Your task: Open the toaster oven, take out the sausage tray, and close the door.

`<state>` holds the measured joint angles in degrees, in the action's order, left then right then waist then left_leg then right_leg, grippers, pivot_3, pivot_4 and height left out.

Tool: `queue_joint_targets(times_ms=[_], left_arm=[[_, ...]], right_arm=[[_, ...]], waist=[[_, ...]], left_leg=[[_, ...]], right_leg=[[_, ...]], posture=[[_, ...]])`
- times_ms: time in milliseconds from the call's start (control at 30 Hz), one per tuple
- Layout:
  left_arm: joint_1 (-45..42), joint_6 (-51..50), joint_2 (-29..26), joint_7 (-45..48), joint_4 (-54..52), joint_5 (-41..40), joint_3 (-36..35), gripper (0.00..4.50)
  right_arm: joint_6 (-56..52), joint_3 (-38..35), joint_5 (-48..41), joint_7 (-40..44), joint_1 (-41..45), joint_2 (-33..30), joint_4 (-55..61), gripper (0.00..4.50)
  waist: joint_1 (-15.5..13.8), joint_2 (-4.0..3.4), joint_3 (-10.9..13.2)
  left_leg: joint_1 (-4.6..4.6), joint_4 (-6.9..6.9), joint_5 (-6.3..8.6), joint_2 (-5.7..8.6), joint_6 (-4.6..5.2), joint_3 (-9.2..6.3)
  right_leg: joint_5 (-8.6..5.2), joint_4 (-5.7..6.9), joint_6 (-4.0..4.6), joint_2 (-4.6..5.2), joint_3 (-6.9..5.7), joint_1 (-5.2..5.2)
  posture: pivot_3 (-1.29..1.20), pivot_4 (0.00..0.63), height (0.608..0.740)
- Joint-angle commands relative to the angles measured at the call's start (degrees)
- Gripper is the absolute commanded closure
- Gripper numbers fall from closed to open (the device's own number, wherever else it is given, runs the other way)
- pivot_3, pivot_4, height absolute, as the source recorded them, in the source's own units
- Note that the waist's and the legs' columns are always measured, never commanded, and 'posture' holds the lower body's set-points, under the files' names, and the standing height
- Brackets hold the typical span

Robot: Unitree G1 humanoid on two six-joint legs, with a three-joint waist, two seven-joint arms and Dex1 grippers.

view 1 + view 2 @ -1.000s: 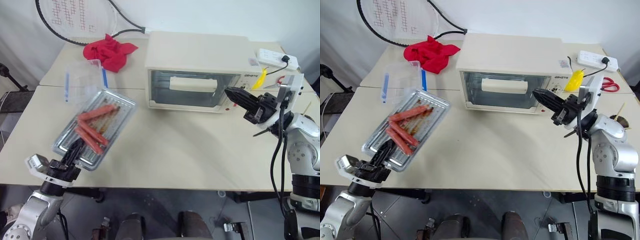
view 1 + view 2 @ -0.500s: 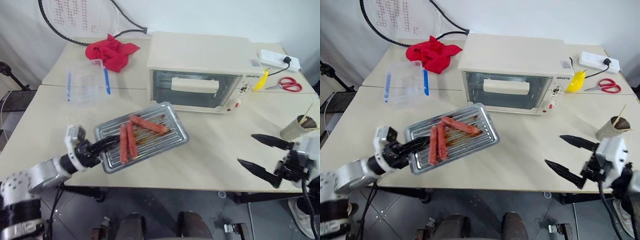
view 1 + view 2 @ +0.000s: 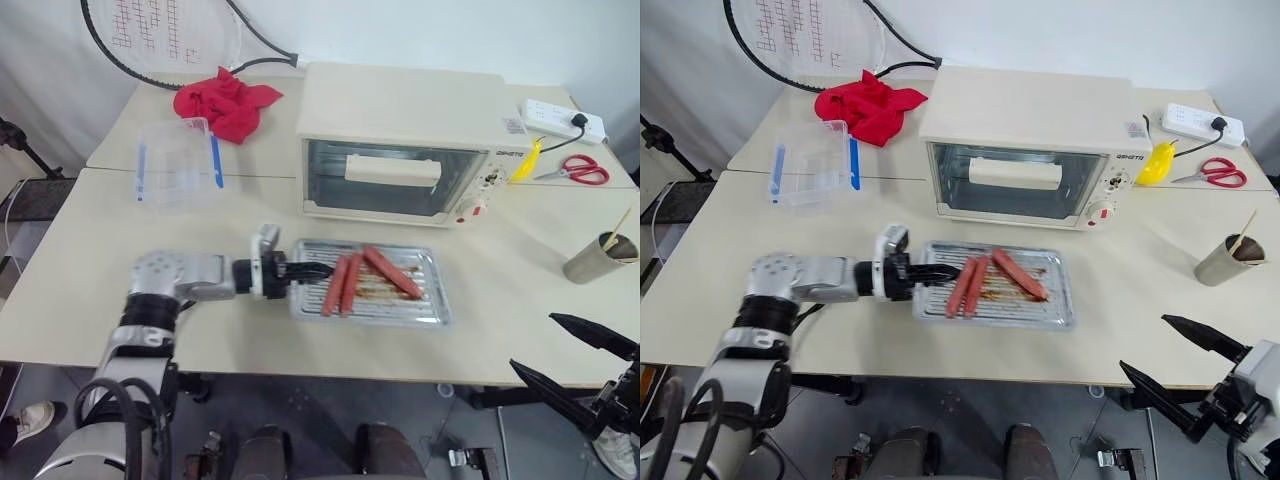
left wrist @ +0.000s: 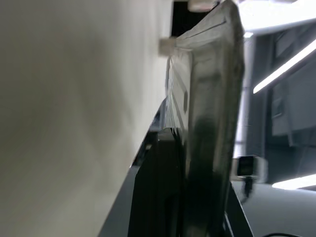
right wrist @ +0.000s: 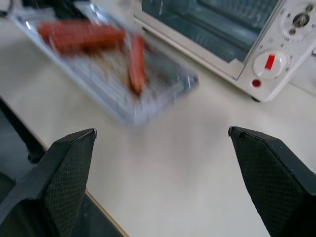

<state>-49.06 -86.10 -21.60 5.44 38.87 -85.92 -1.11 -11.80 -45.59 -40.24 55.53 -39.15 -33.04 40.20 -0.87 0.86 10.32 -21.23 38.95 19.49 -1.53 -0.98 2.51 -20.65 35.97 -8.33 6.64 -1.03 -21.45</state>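
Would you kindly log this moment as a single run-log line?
left gripper: shut on sausage tray, in front of toaster oven | right gripper: open, holding nothing | door: closed

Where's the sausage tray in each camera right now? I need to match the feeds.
Left eye view: sausage tray lower centre, before the toaster oven, its left rim gripped by the left gripper.
Right eye view: tray centre, same grip.
Left wrist view: tray edge-on, close up.
Right wrist view: tray upper left.
Shared landmark: the oven.
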Motion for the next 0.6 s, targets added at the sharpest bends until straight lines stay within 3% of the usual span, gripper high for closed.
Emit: queue_joint_targets(times_ms=[33,333,500,600], left_arm=[[-1.8,0.94,2.92,3.58,1.08,6.63,-1.14,4.5],[0.27,4.47,6.44,6.86,-1.66,20.22,-4.56,4.5],[3.25,4.52,4.42,11.8,-9.98,24.28,-4.29,3.35],[5.03,6.26,0.33,16.58,-16.02,27.49,-2.93,2.56]], right_arm=[[-0.19,-1.8,-1.72,-1.72,-1.51,0.54,2.89,0.02],[-0.39,-1.23,-2.41,-3.29,-1.49,-0.47,3.22,0.02],[-1.03,0.42,-1.96,-2.79,0.92,-2.36,1.26,0.0],[-1.09,1.05,-1.75,-2.22,2.5,-3.46,-0.23,0.0]], waist=[[-0.04,0.0,0.0],[-0.59,-0.02,-0.02],[-0.19,-0.06,-0.04],[0.15,-0.06,-0.04]], left_leg=[[0.01,0.0,0.0,0.0,0.0,0.03],[0.08,0.07,-0.01,0.0,-0.02,0.27],[0.16,0.06,-0.02,-0.09,-0.03,0.08],[0.13,0.02,-0.02,-0.12,-0.03,0.02]], right_leg=[[0.0,0.0,0.0,0.0,0.01,0.0],[0.02,0.03,-0.01,0.04,0.0,0.11],[0.05,0.06,0.0,-0.01,0.08,0.11],[0.05,0.07,0.0,-0.05,0.13,0.02]], posture=[[0.0,0.15,0.74],[0.0,0.15,0.74],[0.0,0.15,0.74],[0.0,0.15,0.74]])
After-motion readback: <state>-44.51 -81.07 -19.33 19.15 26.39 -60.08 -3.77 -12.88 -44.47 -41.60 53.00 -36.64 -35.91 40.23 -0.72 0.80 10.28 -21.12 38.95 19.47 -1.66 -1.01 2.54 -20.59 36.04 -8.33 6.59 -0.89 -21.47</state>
